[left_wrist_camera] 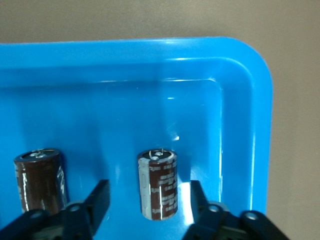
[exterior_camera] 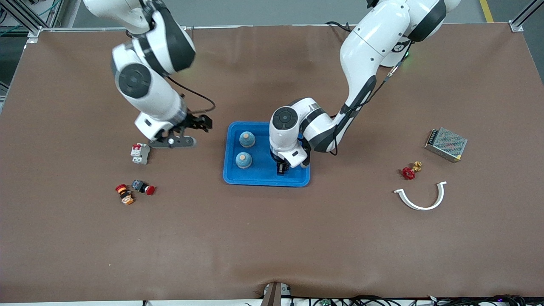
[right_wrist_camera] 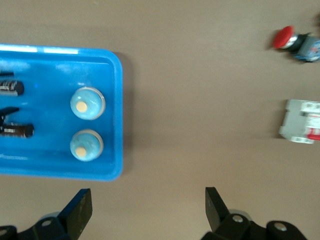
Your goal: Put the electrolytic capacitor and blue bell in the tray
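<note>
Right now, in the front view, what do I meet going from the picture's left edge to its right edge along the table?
White circuit breaker → red-capped push button → bright-blue rectangular plastic tray → small red valve handwheel → white curved plastic clamp → metal mesh-covered power supply box.

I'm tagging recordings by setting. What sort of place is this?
Probably a robotics lab bench for sorting trials: two arms work at a brown-covered table with a blue tray, small electrical parts such as a circuit breaker, and aluminium framing at its corners.

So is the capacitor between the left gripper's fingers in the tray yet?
In. The capacitor lies on the tray floor, the left gripper open around it.
</note>
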Robot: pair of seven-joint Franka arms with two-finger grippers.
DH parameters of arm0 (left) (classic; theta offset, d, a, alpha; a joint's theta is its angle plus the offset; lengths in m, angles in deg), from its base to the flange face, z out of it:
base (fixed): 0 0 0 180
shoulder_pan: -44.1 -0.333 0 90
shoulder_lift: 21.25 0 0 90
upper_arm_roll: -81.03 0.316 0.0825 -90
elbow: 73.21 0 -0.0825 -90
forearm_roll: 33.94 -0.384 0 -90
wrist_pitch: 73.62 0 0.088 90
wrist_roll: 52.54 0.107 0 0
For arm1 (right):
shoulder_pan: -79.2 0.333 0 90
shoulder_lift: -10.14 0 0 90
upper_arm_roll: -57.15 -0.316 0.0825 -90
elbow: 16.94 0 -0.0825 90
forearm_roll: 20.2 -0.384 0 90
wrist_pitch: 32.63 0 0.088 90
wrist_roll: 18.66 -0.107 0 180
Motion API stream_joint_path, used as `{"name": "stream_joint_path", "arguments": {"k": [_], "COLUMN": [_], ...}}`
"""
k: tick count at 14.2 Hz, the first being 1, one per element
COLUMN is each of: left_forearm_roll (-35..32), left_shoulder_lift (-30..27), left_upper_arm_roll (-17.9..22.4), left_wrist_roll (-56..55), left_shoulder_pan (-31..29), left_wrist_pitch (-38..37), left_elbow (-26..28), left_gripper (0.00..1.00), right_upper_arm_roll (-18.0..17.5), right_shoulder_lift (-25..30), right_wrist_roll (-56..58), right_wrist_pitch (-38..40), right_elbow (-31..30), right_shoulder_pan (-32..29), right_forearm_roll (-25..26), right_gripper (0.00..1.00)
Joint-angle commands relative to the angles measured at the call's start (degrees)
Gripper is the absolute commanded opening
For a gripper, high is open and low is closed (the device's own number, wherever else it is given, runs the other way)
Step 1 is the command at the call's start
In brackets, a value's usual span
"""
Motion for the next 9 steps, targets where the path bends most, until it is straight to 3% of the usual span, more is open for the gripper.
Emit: {"name": "stream_joint_path", "arguments": {"k": [1,5,9], "left_forearm_roll": [-0.10,0.34,0.34], "left_shoulder_lift": [-0.85,-2.17,-2.53], "left_upper_arm_roll": [0.53,0.44,-0.26], "left_wrist_roll": [0.87,2.10,5.87], "left_shoulder_pan": [0.24,-0.47,-1.96], "left_wrist_pitch": [-2.62,-7.19,-9.40], "left_elbow": [-1.20,-2.34,-3.22], "left_gripper": [1.00,1.00,1.00], "right_upper_arm_roll": [-0.68,-0.77,-0.77], "right_shoulder_lift": [7.64,10.29,4.69], "right_wrist_roll": [8.76,27.13,27.95], "right_wrist_pitch": [3.31,4.91,5.43], "right_elbow": [-3.70,-2.04,9.35], "right_shoulder_pan": [-6.71,-22.18,-27.66], "right_forearm_roll": [0.85,1.30,3.75], "right_gripper": [1.00,1.00,1.00]}}
